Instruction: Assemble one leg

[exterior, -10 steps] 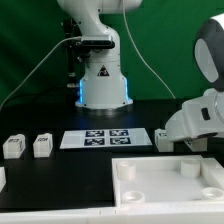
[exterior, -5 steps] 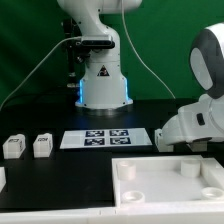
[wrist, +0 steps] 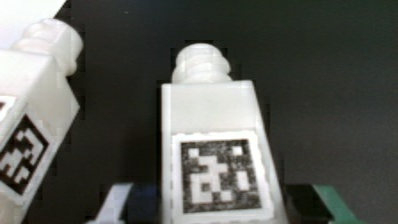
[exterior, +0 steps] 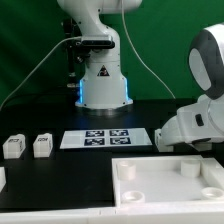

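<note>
In the wrist view a white leg with a black-and-white tag lies on the black table, its ribbed peg end pointing away from the camera. My gripper has closed on the leg's near end, one finger on each side, with a dark gap showing on one side. A second leg lies close beside it. In the exterior view my hand is low over the table on the exterior view's right and hides the fingers and parts of both these legs.
Two more legs stand at the exterior view's left. The marker board lies mid-table before the robot base. The large white tray-like part with round holes lies in front.
My hand has moved slightly down and toward the exterior view's left over the last second, then held still. The other legs, the marker board and the tray-like part have not moved.
</note>
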You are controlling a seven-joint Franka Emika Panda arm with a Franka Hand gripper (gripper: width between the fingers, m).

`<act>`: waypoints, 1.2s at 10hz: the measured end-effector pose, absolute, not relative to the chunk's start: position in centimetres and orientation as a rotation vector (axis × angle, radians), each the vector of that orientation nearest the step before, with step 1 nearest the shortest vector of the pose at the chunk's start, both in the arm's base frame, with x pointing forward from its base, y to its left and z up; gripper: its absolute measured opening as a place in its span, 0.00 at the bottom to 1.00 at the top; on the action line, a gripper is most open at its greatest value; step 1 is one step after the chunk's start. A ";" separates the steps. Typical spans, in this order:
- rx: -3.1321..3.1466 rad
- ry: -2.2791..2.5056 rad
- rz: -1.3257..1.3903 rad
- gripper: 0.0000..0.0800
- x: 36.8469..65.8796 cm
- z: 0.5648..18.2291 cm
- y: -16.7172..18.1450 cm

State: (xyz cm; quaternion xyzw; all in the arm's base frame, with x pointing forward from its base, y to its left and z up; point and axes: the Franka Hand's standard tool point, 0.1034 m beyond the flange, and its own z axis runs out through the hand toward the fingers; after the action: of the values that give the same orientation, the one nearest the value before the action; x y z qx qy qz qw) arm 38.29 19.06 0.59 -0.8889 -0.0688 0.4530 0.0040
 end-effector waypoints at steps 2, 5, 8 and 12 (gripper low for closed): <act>-2.785 -0.216 1.419 0.37 38.3 0.6 19.1; -2.785 -0.216 1.419 0.37 38.3 0.6 19.1; -2.790 -0.274 1.332 0.37 40.1 2.4 18.7; -2.983 -0.241 0.688 0.37 46.5 10.6 16.7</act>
State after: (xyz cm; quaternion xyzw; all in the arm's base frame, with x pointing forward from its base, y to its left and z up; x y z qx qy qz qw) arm 46.53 16.68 10.58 -0.9708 -0.0784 0.2239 0.0353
